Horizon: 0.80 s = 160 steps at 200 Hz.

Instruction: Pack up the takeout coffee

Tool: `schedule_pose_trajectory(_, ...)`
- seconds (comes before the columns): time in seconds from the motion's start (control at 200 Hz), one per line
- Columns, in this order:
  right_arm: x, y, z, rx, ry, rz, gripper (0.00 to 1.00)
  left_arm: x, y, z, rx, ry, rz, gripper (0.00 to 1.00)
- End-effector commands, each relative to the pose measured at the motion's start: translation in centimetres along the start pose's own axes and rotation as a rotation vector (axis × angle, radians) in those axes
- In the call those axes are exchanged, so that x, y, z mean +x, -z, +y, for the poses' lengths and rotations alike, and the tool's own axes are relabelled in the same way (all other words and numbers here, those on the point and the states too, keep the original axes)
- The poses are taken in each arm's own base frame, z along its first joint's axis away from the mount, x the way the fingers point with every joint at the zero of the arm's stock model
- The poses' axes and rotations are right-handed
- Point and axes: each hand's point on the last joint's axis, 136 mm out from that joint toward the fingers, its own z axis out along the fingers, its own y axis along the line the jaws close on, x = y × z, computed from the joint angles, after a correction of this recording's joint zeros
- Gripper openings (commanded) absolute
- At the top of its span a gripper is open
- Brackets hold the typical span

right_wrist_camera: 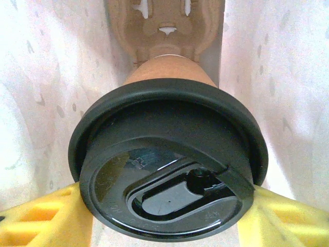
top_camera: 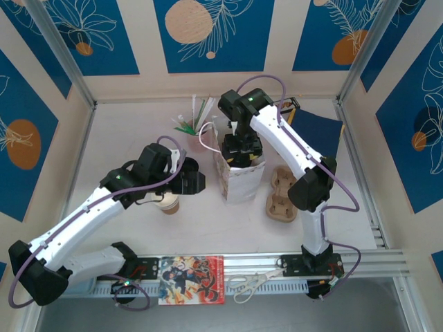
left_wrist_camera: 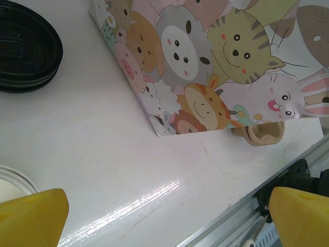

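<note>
The right gripper (right_wrist_camera: 167, 216) was down inside the white paper bag (top_camera: 242, 185), its yellow fingers (right_wrist_camera: 46, 218) partly closed on either side of the black-lidded cup (right_wrist_camera: 169, 149) and pressed against its lid. That cup hung above a cardboard carrier (right_wrist_camera: 164, 25) at the bag's bottom. The left gripper (left_wrist_camera: 167, 218) stood wide open and held nothing, hovering over the table (left_wrist_camera: 103, 154) beside the bag's cartoon-printed face. The open takeout coffee cup (top_camera: 168, 203) stood on the table just beside its left finger, outside the jaws.
</note>
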Motion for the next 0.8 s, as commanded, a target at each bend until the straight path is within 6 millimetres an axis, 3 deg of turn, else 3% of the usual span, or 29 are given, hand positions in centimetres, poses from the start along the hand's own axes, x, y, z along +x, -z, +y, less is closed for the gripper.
schedule_pose_trajectory(0.0, 1.7, -0.8, -0.7, 0.061, -0.007, 0.101, 0.65, 0.0, -0.4, -0.5, 0.026, -0.023, 0.006, 1.00)
schedule_pose_trajectory(0.49, 1.1, -2.8, -0.5, 0.047, -0.001, 0.124, 0.65, -0.3, -0.5, 0.1, -0.002, -0.015, -0.012, 1.00)
schedule_pose_trajectory(0.795, 0.9, -3.1, -0.7, 0.032, -0.005, 0.120, 0.65, -1.2, 0.6, 2.3, -0.121, -0.019, -0.057, 1.00)
